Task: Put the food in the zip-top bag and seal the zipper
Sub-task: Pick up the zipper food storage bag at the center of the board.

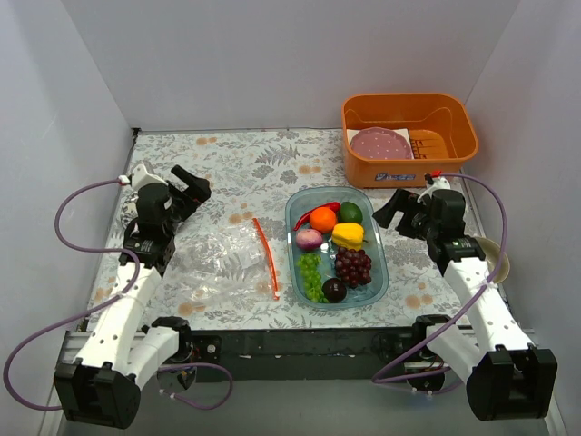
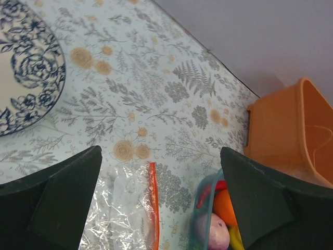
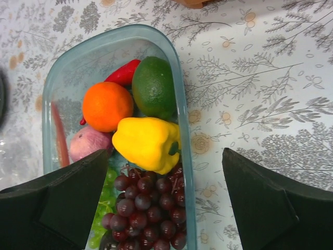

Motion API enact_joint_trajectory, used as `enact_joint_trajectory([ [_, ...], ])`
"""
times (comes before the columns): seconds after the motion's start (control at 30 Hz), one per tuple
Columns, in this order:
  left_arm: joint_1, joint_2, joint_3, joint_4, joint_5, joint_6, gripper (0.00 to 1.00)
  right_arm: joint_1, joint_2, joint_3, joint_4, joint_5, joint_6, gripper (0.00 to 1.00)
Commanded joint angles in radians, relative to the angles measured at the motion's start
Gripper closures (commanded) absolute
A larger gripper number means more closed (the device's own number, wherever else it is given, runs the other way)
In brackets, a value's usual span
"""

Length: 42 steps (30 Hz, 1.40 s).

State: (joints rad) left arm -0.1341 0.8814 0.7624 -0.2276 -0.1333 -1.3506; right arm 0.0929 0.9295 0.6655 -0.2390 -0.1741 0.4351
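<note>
Zipper (image 1: 267, 257) lies near-to-far; left end effector (image 2: 161, 151) and right end effector (image 3: 165, 152) gape empty.

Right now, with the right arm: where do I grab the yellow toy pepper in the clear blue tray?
Come straight down from above. The yellow toy pepper lies on its side atop the pile, stem toward the clear blue tray's wall, hemmed by green lime, orange and dark grapes. Pinch the broad mid-body, probably; side approaches look blocked.
</note>
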Motion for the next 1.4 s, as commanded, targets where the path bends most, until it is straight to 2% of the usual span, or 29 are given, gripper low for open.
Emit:
enact_joint_trajectory([
  [0.0, -0.001, 0.056, 0.063, -0.202, -0.172, -0.165, 0.02, -0.002, 0.023, 0.042, 0.041, -0.151, 0.047, 0.02],
  [0.07, -0.001, 0.079, 0.064, -0.214, -0.131, -0.151, 0.02, -0.004, 0.045, 0.061, 0.029, -0.217, 0.015, 0.02],
  [0.13, -0.001, 0.096, 0.08, -0.296, -0.082, -0.165, 0.02, -0.004, 0.048, 0.074, -0.015, -0.22, -0.039, 0.02],
  [0.2, -0.001, 0.103, 0.075, -0.364, -0.069, -0.251, 0.02, -0.005, 0.039, 0.062, -0.049, -0.206, -0.065, 0.02],
  [0.37, 0.001, 0.155, 0.029, -0.452, 0.064, -0.269, 0.02, -0.004, 0.014, 0.062, -0.104, -0.211, -0.104, 0.02],
  [0.43, 0.001, 0.177, 0.022, -0.393, 0.176, -0.205, 0.02, -0.005, -0.003, 0.063, -0.131, -0.208, -0.116, 0.02],
  [0.47, 0.001, 0.189, 0.006, -0.359, 0.31, -0.184, 0.02, -0.004, -0.007, 0.065, -0.131, -0.202, -0.136, 0.02],
  [0.57, 0.001, 0.218, -0.008, -0.262, 0.46, -0.144, 0.02, -0.004, -0.009, 0.078, -0.158, -0.173, -0.171, 0.02],
  [0.7, -0.021, 0.205, 0.008, -0.253, 0.495, -0.107, 0.02, -0.004, 0.009, 0.115, -0.232, -0.153, -0.213, 0.02],
  [0.77, -0.089, 0.185, 0.029, -0.285, 0.447, -0.088, 0.02, -0.005, -0.007, 0.099, -0.229, -0.153, -0.202, 0.02],
  [0.83, -0.172, 0.206, 0.07, -0.321, 0.324, -0.07, 0.02, -0.005, -0.03, 0.085, -0.218, -0.154, -0.167, 0.02],
  [0.87, -0.284, 0.226, 0.084, -0.334, 0.284, -0.067, 0.02, -0.005, -0.037, 0.071, -0.204, -0.156, -0.153, 0.02],
  [0.97, -0.486, 0.353, 0.161, -0.415, 0.083, -0.077, 0.02, -0.005, -0.043, 0.063, -0.169, -0.194, -0.104, 0.02],
  [1.0, -0.513, 0.384, 0.182, -0.487, 0.01, -0.1, 0.02, -0.004, -0.04, 0.066, -0.166, -0.202, -0.096, 0.02],
  [1.03, -0.524, 0.398, 0.19, -0.499, -0.046, -0.114, 0.02, -0.002, -0.029, 0.074, -0.166, -0.206, -0.095, 0.03],
  [1.17, -0.527, 0.402, 0.16, -0.489, -0.074, -0.185, 0.02, -0.004, 0.0, 0.12, -0.218, -0.202, -0.127, 0.05],
  [1.3, -0.527, 0.419, 0.137, -0.507, -0.129, -0.219, 0.15, -0.002, 0.009, 0.146, -0.237, -0.206, -0.15, 0.07],
  [1.37, -0.527, 0.435, 0.15, -0.5, -0.135, -0.214, 0.16, -0.002, 0.008, 0.146, -0.237, -0.218, -0.153, 0.08],
])
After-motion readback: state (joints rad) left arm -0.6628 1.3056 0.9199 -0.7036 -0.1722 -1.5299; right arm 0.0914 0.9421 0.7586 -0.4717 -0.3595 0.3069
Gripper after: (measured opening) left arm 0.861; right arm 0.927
